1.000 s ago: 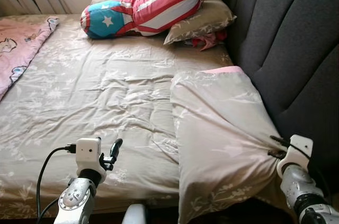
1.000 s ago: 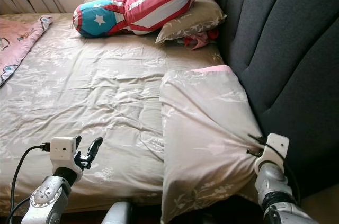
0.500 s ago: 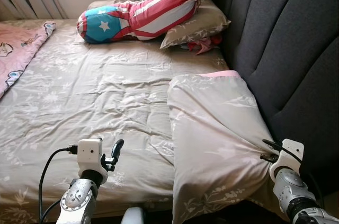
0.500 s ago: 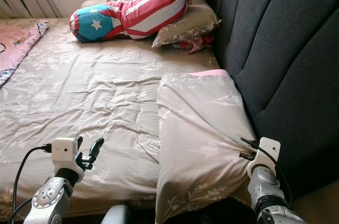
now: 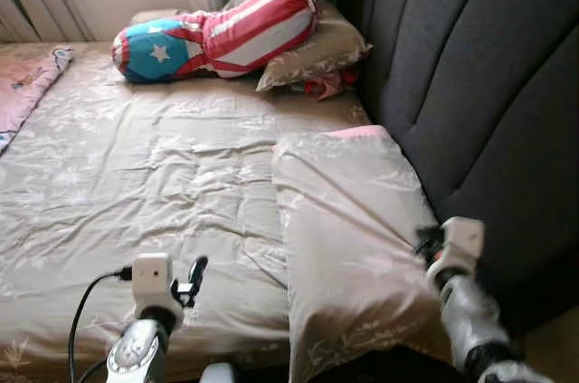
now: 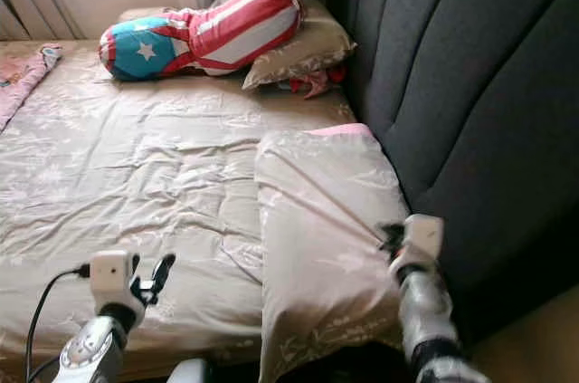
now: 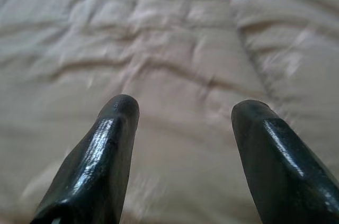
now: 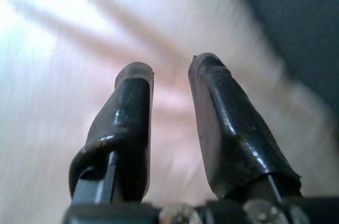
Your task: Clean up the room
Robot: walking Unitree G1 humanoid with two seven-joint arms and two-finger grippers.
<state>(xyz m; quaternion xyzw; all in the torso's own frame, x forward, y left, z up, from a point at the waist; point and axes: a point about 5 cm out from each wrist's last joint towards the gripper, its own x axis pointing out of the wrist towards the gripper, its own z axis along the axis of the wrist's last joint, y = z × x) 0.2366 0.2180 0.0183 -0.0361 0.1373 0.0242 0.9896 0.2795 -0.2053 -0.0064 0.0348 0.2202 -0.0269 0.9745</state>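
Left eye view: the right hand (image 5: pixel 423 240) has let go of the pillow (image 5: pixel 348 220) at the bed's (image 5: pixel 136 175) near headboard corner. Left wrist view: the left hand (image 7: pixel 183 110) hangs spread over the sheet. Right wrist view: fingers (image 8: pixel 130 102) stand open above cloth. Next, I judge: draw the empty right hand back.

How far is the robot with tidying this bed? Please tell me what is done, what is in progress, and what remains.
Done: the striped bolster lies on a pillow by the headboard.

In progress: the right tool is open and empty above the near beige pillow, which hangs over the bed's edge; the left tool hovers open above the sheet.

Left: the sheet is wrinkled, and a pink blanket lies at the far left.
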